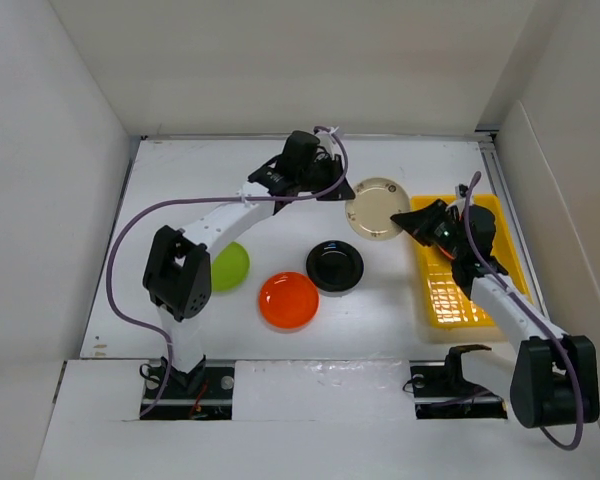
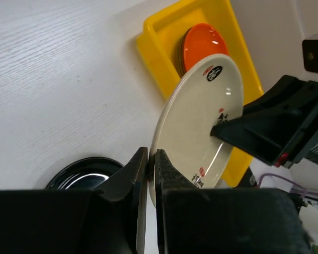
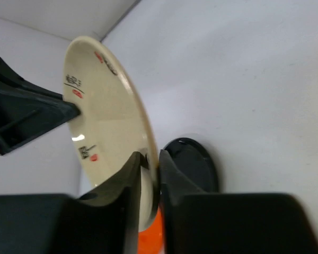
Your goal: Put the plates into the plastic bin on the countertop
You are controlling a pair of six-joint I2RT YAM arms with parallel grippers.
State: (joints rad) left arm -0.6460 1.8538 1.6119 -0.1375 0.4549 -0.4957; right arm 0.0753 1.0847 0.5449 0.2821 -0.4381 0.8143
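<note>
While both arms met over the far right of the white worktop [image 1: 200,175], the cream plate [image 1: 378,208] was held between them, gripped from two sides at once. The left fingers [image 2: 142,165] were pressed narrowly together on one edge of its rim, with only the thickness of the plate between them. The right fingers [image 3: 133,168] pinched the opposite edge in the same tight way. In the left wrist view the cream plate [image 2: 201,111] showed small black and red markings around its border, and the right fingers [image 2: 228,129] reached in against its far rim. In the right wrist view the left fingers [image 3: 63,108] touched the far rim of the cream plate [image 3: 106,116]. The plate appeared lifted off the worktop, just to the left of the yellow plastic bin [image 1: 445,295], near the bin's far corner. Inside the bin [image 2: 148,47] an orange plate [image 2: 201,42] lay on top of a small stack, whose lower plates showed only as dark edges. Three more plates rested on the worktop nearer the arm bases: a black plate [image 1: 335,266] closest to the held one, a second orange plate [image 1: 288,300] just beside it, and a lime green plate [image 1: 230,266] partly hidden behind the left arm [image 1: 185,270].
</note>
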